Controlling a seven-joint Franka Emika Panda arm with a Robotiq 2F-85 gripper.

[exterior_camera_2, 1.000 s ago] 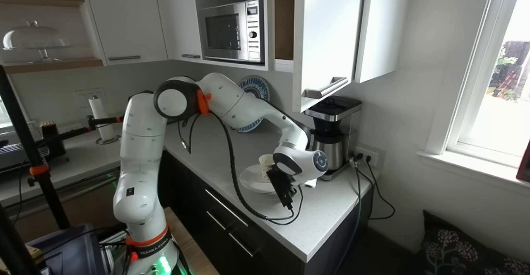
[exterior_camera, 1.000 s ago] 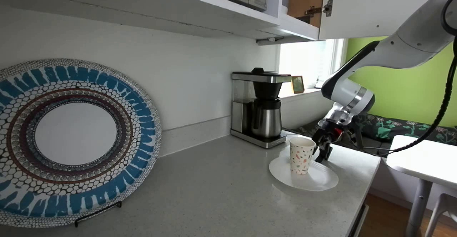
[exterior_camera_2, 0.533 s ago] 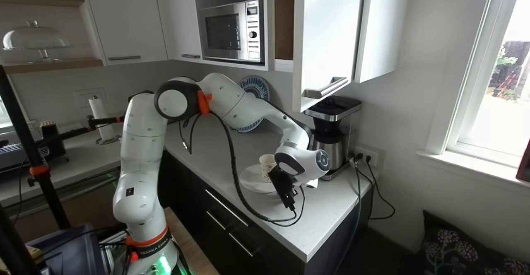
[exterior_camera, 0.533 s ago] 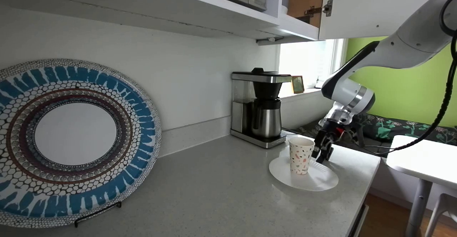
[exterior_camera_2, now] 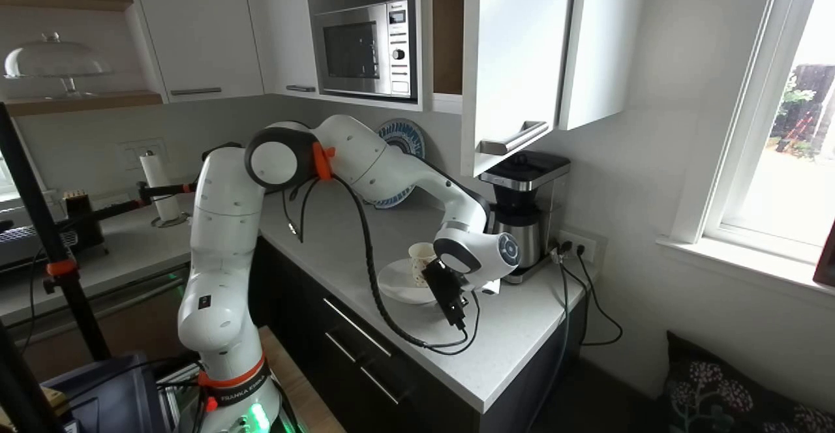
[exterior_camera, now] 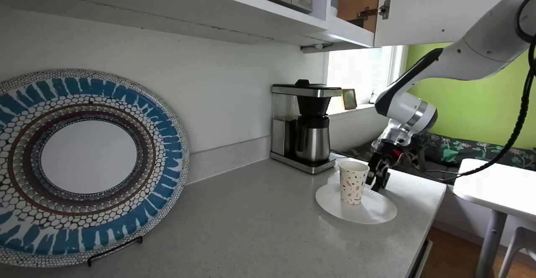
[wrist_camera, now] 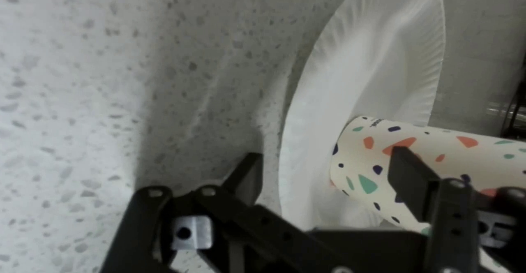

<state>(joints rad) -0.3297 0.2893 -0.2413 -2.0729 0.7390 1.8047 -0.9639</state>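
A white paper plate [exterior_camera: 333, 207] lies on the counter, with a speckled paper cup [exterior_camera: 352, 186] upright on it. Both also show in an exterior view, the plate [exterior_camera_2: 394, 283] and the cup [exterior_camera_2: 419, 263]. My gripper [exterior_camera: 377, 184] is low over the counter beside the cup and at the plate's edge, tilted. In the wrist view the gripper [wrist_camera: 326, 170] is open with nothing held. The plate's near rim [wrist_camera: 298, 153] shows between the fingers. One finger overlaps the cup [wrist_camera: 361, 158] in view; I cannot tell whether it touches the cup. The other finger is over bare counter.
A coffee maker [exterior_camera: 305, 131] stands against the wall close to the wrist, its cords [exterior_camera_2: 571, 276] at the outlet. An open cabinet door [exterior_camera_2: 512, 61] hangs above the arm. A patterned round plate [exterior_camera: 90, 156] leans on the wall. The counter's edge [exterior_camera_2: 479, 407] is near.
The wrist and gripper have shifted very slightly, a little away from the robot's base, then almost still. The cup's rim has moved a hair; the plate has not visibly moved.
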